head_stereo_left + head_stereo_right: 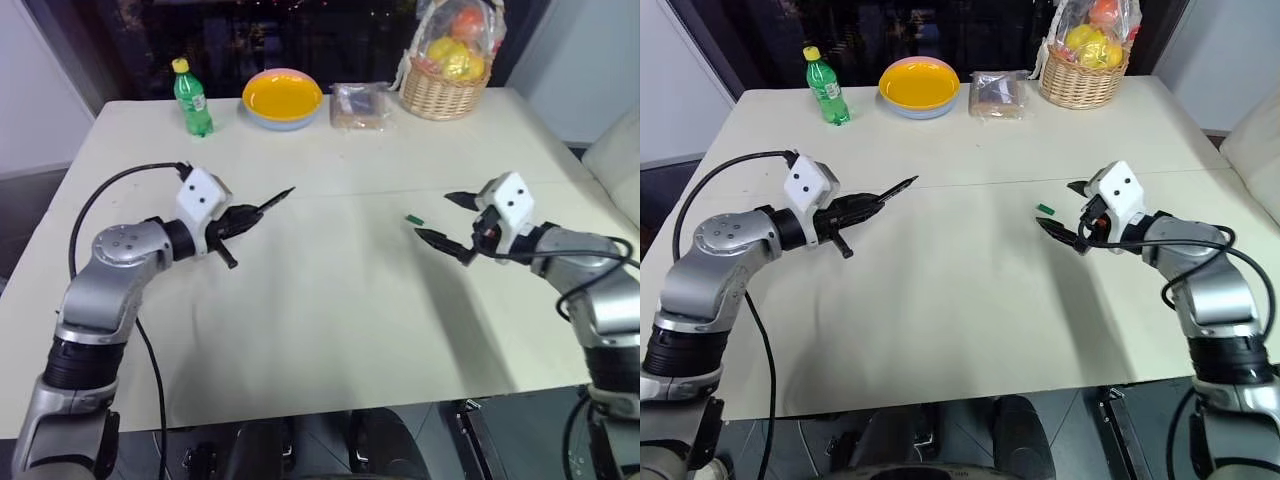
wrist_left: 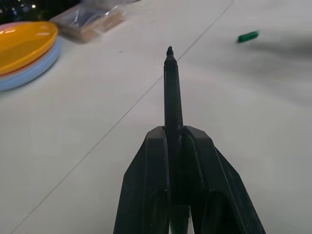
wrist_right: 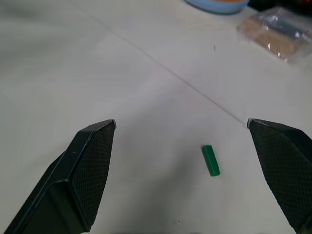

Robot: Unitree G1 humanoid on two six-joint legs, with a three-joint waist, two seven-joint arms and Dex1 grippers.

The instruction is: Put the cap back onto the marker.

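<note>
Gripping the marker point(image 2: 173, 92) tight, the left gripper point(image 1: 243, 216) is off the table point(image 1: 330, 320) on the left side, its two black fingers point(image 2: 151, 190) pressed together around the marker's rear end. The thin black stick juts out past the fingertips, angled toward the far right, tip bare and pointing into open air above the tabletop.

Over on the right, the right gripper point(image 3: 181, 127) has its jaws spread wide, nothing between them, fingers point(image 3: 90, 161) hanging low over the table and aimed toward the left. Just beyond those fingertips lies the cap point(image 1: 416, 219), a tiny bright green tube flat on the pale surface, clear of both fingers and not touched by either. From the right wrist view it sits between the two spread fingers, a little ahead of them, lying on its side. Cap and marker are well apart, one on each half of the table.

Farther back, along the far edge: a green bottle point(image 1: 192, 98) with a yellow lid standing upright at the left, a yellow bowl point(image 1: 283, 98) beside it, a clear-wrapped packet point(image 1: 358, 105) next, and a wicker basket point(image 1: 443, 95) of fruit at the far right.
</note>
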